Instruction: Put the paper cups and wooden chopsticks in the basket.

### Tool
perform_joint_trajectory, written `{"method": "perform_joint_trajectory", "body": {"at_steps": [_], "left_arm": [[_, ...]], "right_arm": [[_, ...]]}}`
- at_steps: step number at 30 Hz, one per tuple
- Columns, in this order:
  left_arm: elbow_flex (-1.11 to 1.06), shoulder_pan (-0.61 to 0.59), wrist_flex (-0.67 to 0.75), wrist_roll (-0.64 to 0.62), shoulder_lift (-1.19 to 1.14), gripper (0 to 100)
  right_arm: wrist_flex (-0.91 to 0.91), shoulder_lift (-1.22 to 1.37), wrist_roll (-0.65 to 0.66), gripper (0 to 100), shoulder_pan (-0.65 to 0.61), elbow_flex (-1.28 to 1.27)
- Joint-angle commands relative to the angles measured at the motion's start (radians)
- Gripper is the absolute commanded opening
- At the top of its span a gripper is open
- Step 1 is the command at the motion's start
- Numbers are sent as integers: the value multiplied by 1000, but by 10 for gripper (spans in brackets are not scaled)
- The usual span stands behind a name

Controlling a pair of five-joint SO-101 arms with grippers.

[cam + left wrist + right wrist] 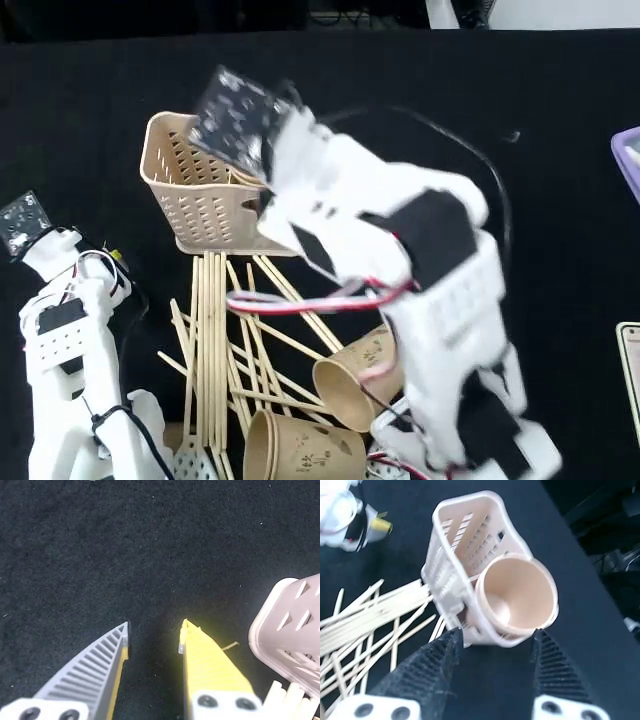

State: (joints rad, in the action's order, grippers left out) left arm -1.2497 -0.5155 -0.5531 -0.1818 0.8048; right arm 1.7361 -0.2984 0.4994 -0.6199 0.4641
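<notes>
A beige slotted basket point(195, 190) stands tilted at the back left of the table, and a stack of paper cups point(515, 597) lies inside it with its mouth facing my right wrist camera. My right gripper point(497, 635) hangs open just over the basket's near rim point(485, 639), with nothing between its black fingers. Two more paper cups point(352, 382) point(297, 447) lie on their sides near the front. Several wooden chopsticks point(215, 340) are spread on the cloth in front of the basket. My left gripper point(154, 625) is open over bare cloth, beside the basket's corner point(287, 625).
The table is covered in black cloth point(520, 80). A purple container's edge point(628, 160) shows at the far right. The right arm's white body point(420, 290) reaches over the chopsticks and cups. The left arm point(65, 340) stands at the front left.
</notes>
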Motion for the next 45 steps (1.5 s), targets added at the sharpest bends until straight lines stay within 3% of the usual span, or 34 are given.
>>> {"method": "perform_joint_trajectory", "body": {"at_steps": [1, 13, 23, 29, 41, 45], "left_arm": [[16, -7, 18, -2, 23, 170], [19, -7, 18, -2, 23, 170], [21, -7, 18, -2, 23, 170], [18, -8, 18, -2, 23, 170], [18, -8, 18, -2, 23, 170], [19, -8, 18, -2, 23, 170]], "right_arm": [[31, -208, -11, 219, -12, -214], [23, -739, -12, 279, -152, -1090], [-6, -549, -17, 278, -190, -1138], [2, -369, 87, 276, -63, -1138], [18, -351, 382, 270, 342, -1133], [18, -351, 457, 136, 425, -1132]]}}
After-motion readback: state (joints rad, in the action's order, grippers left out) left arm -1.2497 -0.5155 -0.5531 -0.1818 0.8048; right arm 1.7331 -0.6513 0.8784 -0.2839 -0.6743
